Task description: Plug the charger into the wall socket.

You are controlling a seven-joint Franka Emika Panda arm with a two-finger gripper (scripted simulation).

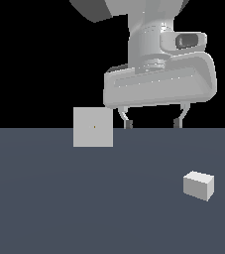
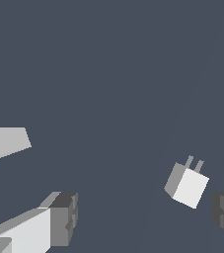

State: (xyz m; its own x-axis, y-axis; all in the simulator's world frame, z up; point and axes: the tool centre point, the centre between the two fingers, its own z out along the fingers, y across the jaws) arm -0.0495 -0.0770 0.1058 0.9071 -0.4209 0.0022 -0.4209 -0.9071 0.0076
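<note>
Dark tabletop carrying charger lying loose, prongs free, well apart from upright wall socket; gripper hovering spread-fingered, holding nothing, awaiting pickup.

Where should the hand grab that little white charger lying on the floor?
Probably by the boxy body of the charger, coming down from above, with the fingers closing on its two flat opposite sides. The wrist view shows two prongs sticking out of one end, so that end should stay free for the socket. The hand is open and empty.
</note>
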